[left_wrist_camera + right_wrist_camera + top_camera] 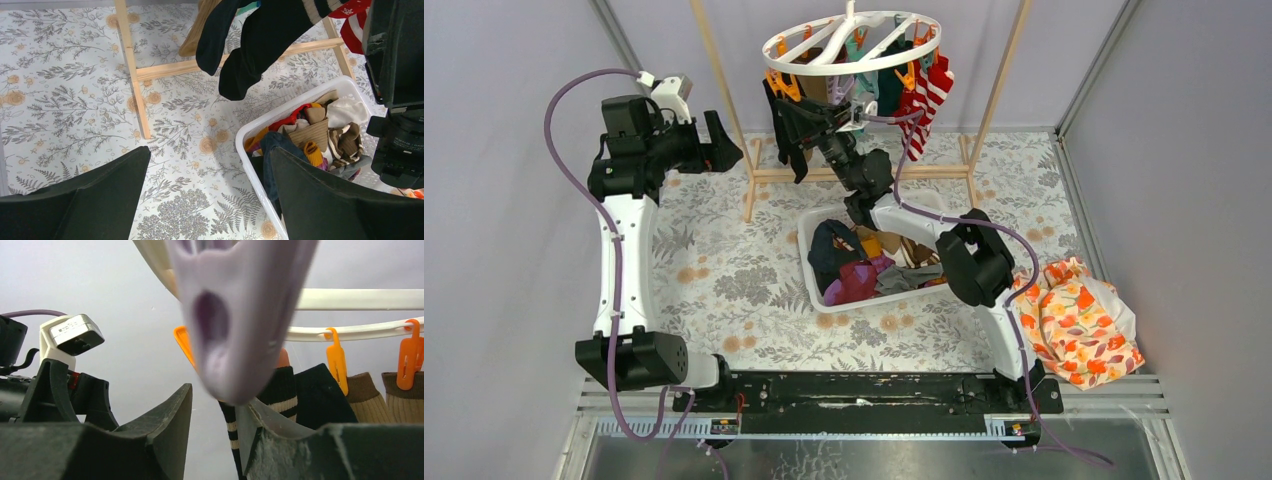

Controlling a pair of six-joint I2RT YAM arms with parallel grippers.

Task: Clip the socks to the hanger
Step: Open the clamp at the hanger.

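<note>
The white ring hanger (854,40) hangs at the top centre with orange and teal clips. Black socks (784,130) and a red-and-white striped sock (929,95) hang from it. More socks (864,265) fill the white basket (809,275). My right gripper (809,118) is raised under the ring, open and empty. In the right wrist view (215,405) a lilac clip (235,320) hangs just above its jaws, close to the right finger. My left gripper (724,150) is open and empty at the left, above the mat (210,165).
The light wooden rack frame (864,172) stands behind the basket and also shows in the left wrist view (132,75). A floral cloth bag (1079,320) lies at the right. Orange clips (337,362) hold black striped (282,390) and tan socks (365,395).
</note>
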